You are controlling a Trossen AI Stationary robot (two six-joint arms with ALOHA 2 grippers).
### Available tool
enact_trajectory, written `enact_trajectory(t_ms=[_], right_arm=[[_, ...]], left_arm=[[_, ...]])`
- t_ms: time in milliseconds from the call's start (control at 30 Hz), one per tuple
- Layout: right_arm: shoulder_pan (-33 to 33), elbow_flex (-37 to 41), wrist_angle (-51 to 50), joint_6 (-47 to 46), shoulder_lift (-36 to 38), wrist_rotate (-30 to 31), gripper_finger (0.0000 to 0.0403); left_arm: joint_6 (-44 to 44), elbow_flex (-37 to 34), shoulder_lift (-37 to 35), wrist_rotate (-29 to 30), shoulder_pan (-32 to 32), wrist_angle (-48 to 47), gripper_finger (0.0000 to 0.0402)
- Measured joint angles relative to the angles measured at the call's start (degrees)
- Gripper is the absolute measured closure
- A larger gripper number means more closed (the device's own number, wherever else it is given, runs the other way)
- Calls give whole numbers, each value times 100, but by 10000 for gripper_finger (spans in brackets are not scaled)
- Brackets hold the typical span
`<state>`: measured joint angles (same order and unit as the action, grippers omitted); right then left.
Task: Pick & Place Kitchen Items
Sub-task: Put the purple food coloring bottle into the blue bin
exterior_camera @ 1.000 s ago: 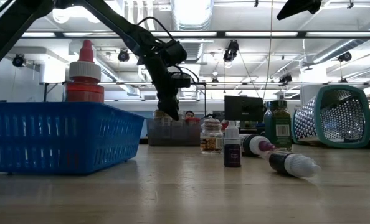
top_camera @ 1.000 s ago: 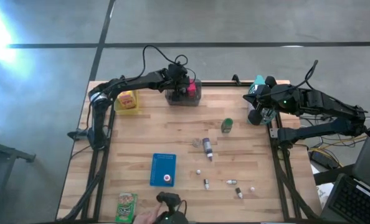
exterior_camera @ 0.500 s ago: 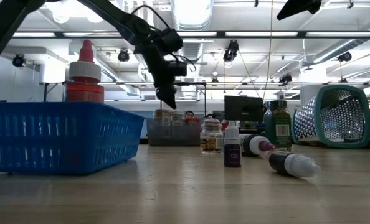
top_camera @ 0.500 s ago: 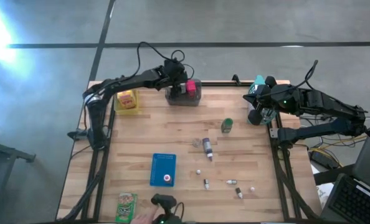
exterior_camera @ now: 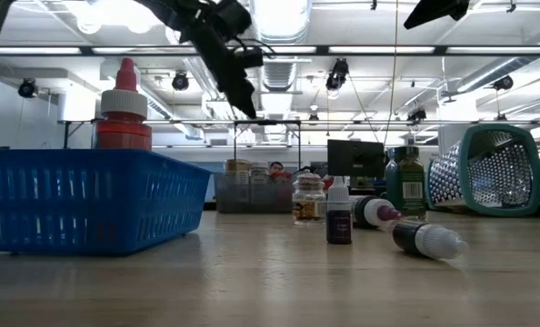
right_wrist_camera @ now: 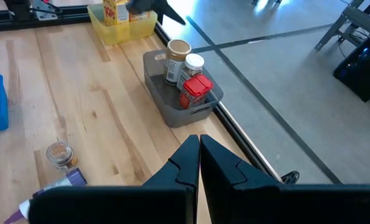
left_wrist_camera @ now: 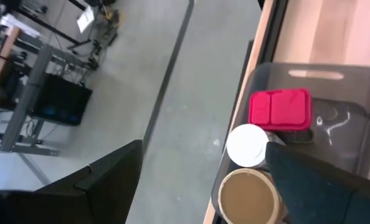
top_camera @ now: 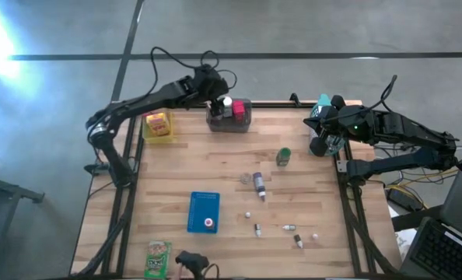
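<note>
Left tool (top_camera: pixel 215 87) wide open and empty, hanging above the far rim of the grey bin (top_camera: pixel 229 123) at the far edge of the worktop (top_camera: pixel 169 179). Inside that bin, just beneath: a red box (top_camera: pixel 237 110), a white-capped jar (top_camera: pixel 227 102) and a brown-lidded jar (left_wrist_camera: pixel 247 194), packed against one another. Loose items well apart from the tool, toward the middle and near side: green can (top_camera: pixel 283 156) upright, small jar (top_camera: pixel 248 178), and just beside it a bottle (top_camera: pixel 259 186) lying with its long axis running roughly far to near; tiny bottles (top_camera: pixel 292 228) nearer the front edge. Probably next, a reach into the bin for the white-capped jar. Of the loose items, green can closer to the right arm, jar and bottle about midway between arms. Right tool (top_camera: pixel 321 138) pressed shut on nothing, parked at the right edge. Blue tray (top_camera: pixel 204 211) and yellow bin (top_camera: pixel 158 126) off on the left half.
</note>
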<state>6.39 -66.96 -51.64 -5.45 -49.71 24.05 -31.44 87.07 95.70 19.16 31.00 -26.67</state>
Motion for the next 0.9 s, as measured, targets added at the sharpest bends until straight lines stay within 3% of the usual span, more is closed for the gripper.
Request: enact_trajectory(t_ms=[300,467,900], right_arm=[[2,0,0,0,0,0,394],[0,0,0,3,1,0,394],[0,0,0,5,0,0,394]], left_arm=[[235,-3,-514,-88,-139,-192,60],[424,-9,-772,-614,-303,-474,60],[1691,-11,-1707,-888,-1141,-1500,60]])
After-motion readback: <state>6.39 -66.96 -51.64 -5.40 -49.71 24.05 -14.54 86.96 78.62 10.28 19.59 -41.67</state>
